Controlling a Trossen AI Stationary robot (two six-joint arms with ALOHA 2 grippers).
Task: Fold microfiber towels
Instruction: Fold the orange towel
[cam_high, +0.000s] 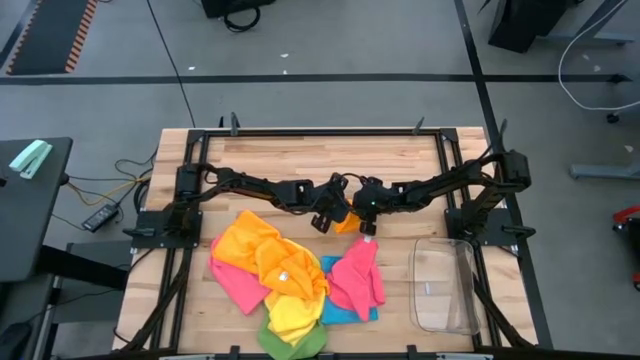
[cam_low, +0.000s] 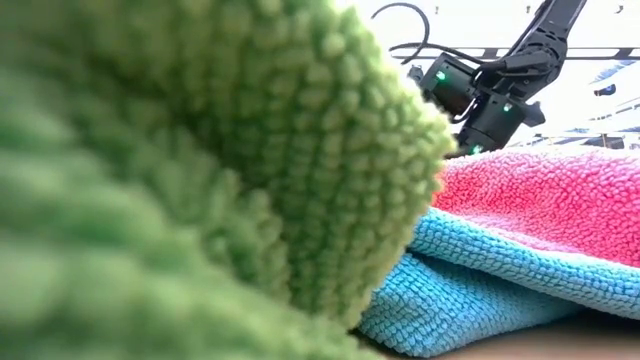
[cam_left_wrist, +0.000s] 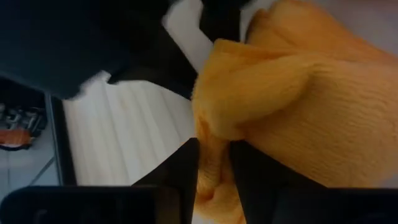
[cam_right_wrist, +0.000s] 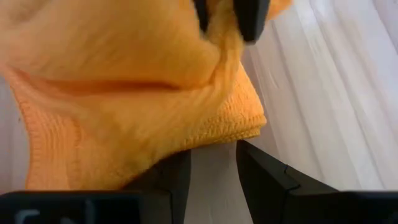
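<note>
My left pincer (cam_left_wrist: 214, 168) pinches a fold of the orange towel (cam_high: 347, 224) at mid-bench; my right pincer (cam_right_wrist: 211, 171) stands narrowly parted just beside its edge, holding nothing. So thin a bite may slip and let the fold sag. The towel pile (cam_high: 280, 280) and clear bin (cam_high: 445, 290) crowd the near side.

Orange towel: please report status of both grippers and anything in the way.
Left gripper shut on orange towel. Right gripper open beside its edge. Towel pile and clear bin nearby, not blocking.
</note>
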